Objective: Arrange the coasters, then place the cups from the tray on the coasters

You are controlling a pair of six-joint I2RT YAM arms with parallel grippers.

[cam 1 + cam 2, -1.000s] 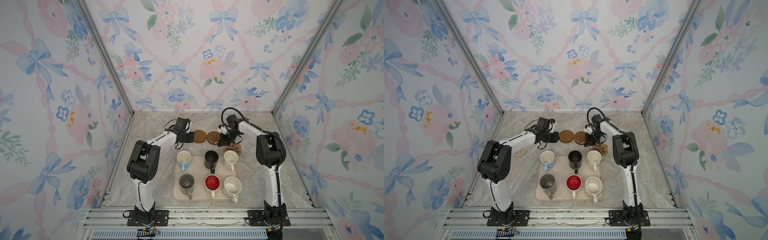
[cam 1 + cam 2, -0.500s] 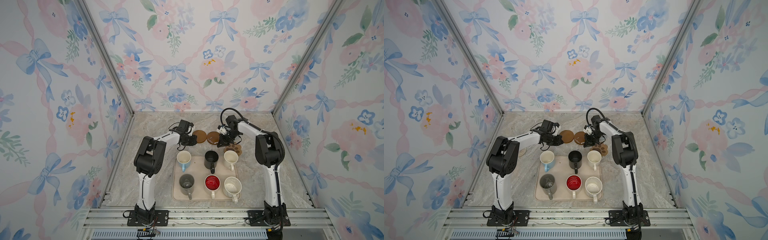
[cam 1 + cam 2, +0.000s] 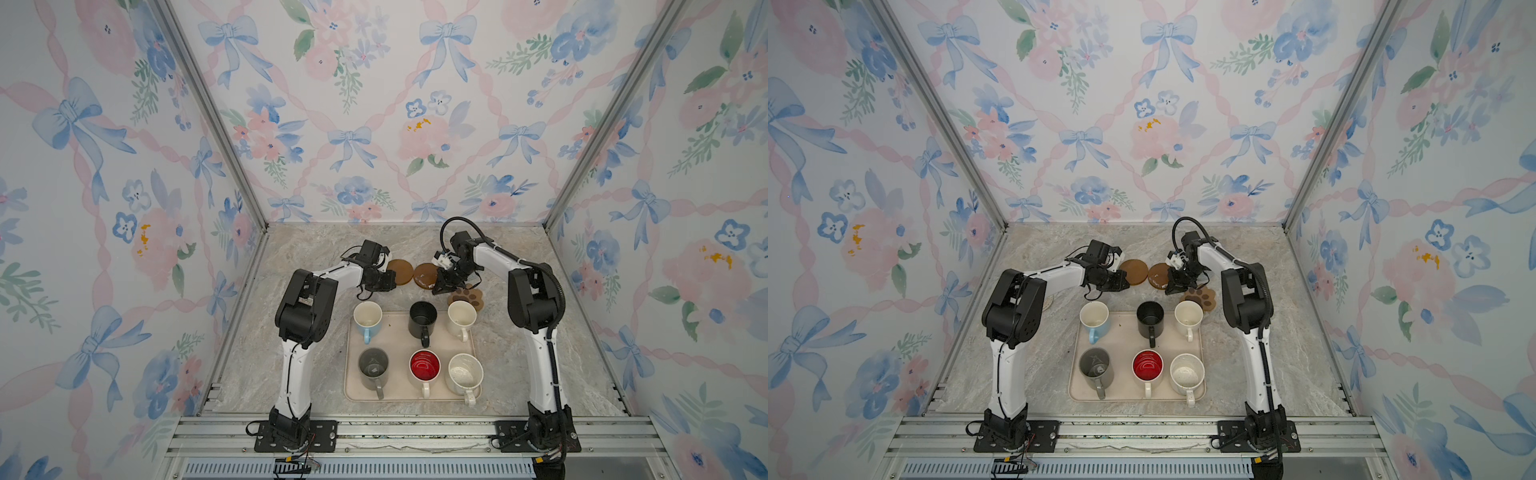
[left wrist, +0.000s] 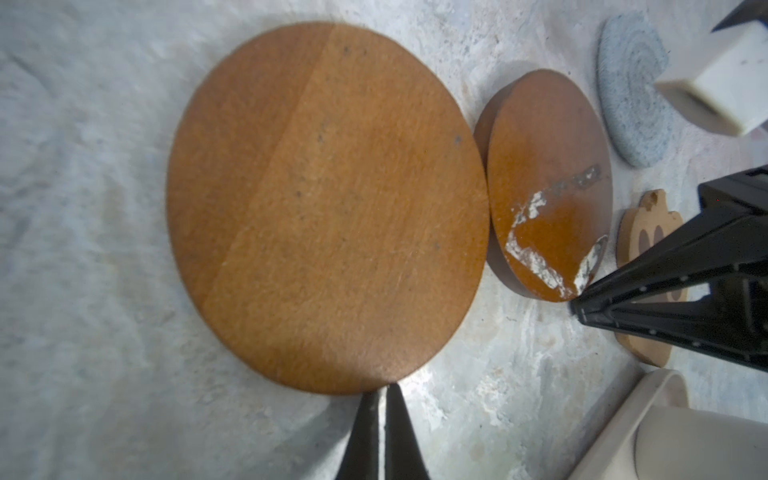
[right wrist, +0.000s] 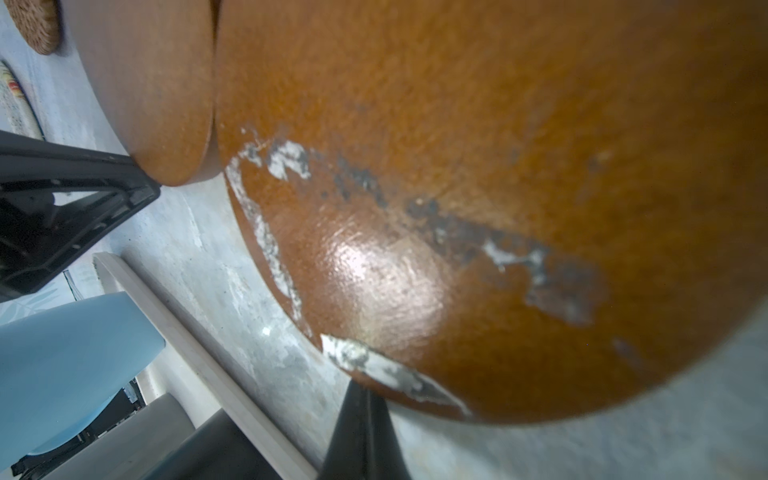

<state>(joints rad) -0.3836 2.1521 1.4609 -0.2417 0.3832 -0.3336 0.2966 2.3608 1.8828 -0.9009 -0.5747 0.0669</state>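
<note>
right wrist: glossy dark-brown disc (image 5: 457, 166) blurred, cut off by frame edges | tan rattan coaster (image 5: 35, 25) cropped by the edge | left wrist: paw coaster (image 4: 631, 224) half behind right gripper (image 4: 582, 309) | in a top view: cream crochet coaster (image 3: 1049, 300) mostly under left arm (image 3: 1017, 307)

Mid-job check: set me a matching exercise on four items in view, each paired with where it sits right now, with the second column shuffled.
Things
1. light blue mug
2. black mug
3. white mug with red inside
4. paw-shaped coaster

Places, as in both top views
A. on the table, just beyond the far right corner of the tray
B. on the tray, far row, middle
C. on the tray, near row, middle
D. on the tray, far row, left end

Pairs: 1-D, 2-B, 3-C, 4-A
</note>
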